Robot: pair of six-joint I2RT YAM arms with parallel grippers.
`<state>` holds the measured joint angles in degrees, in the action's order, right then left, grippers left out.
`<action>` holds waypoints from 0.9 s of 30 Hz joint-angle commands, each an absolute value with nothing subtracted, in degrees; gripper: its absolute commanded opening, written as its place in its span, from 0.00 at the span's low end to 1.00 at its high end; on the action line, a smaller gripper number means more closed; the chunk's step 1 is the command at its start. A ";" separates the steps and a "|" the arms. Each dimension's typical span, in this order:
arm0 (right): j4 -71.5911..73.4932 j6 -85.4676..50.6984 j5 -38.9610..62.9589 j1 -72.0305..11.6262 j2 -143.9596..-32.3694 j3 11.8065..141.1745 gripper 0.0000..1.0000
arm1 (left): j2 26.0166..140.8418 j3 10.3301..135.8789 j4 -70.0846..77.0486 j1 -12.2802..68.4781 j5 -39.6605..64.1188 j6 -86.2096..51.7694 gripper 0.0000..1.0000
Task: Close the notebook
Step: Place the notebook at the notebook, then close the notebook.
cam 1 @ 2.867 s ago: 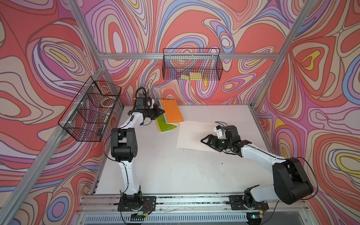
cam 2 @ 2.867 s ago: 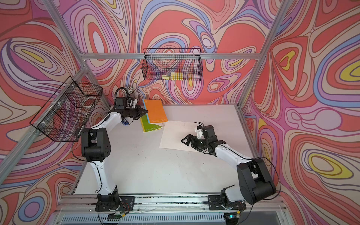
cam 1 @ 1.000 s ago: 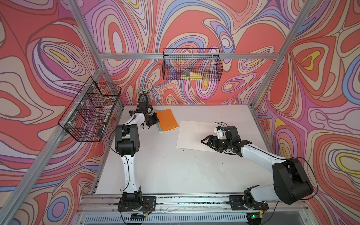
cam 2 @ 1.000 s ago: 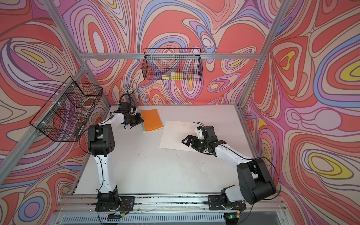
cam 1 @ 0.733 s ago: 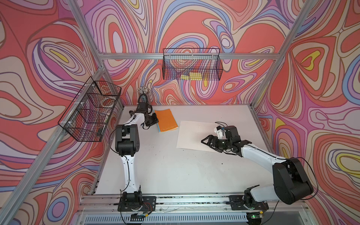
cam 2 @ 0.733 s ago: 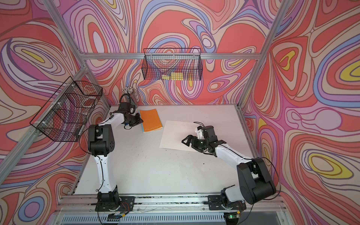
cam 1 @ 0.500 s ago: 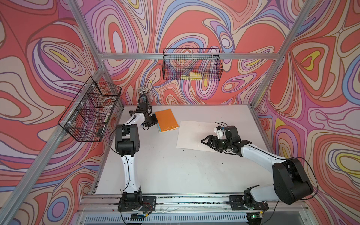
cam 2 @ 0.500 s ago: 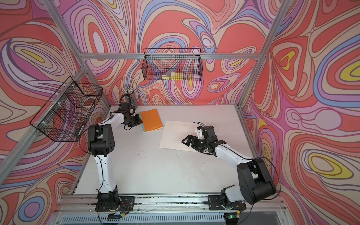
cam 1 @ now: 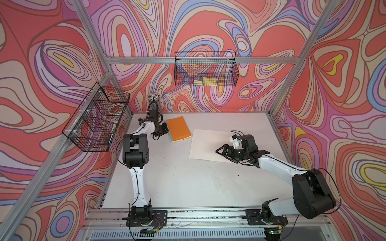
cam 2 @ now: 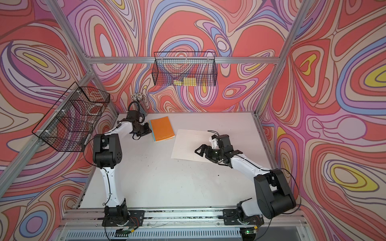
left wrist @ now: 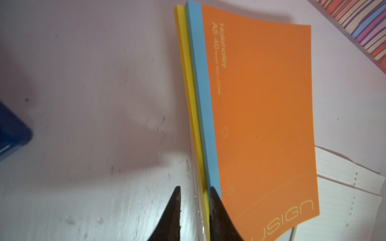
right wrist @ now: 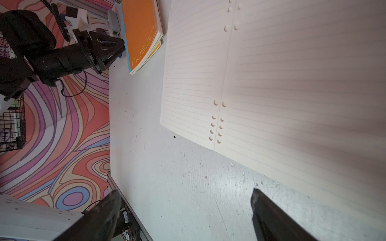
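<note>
I am watching a notebook [cam 1: 178,129] lying shut, orange cover up, far-left on the table [cam 1: 177,183]; left gripper [left wrist: 194,187] hovering slightly parted at its spine, right gripper [right wrist: 186,191] gaping empty. The open lined notebook is still to be closed.

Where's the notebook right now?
In both top views the notebook lies open in the middle of the table, under the right gripper.

Notebook [cam 1: 178,129] right of orange one, on table [cam 1: 177,179]
</note>
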<state>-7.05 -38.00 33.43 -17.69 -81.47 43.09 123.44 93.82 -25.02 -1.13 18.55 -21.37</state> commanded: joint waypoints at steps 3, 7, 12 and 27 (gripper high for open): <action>-6.59 -37.58 33.25 -17.58 -81.21 44.29 0.98 | 108.77 84.98 -17.24 0.28 17.24 -22.74 0.26; -7.70 -36.87 33.22 -17.58 -81.89 46.01 0.98 | 100.59 79.24 -15.61 3.52 22.60 -24.72 0.29; -9.73 -35.40 32.98 -17.36 -83.22 48.71 0.98 | 90.86 67.13 -9.54 9.17 27.49 -31.51 0.32; -7.27 -33.49 35.07 -12.80 -89.49 49.96 0.98 | 71.73 24.84 22.04 26.92 24.77 -63.84 0.40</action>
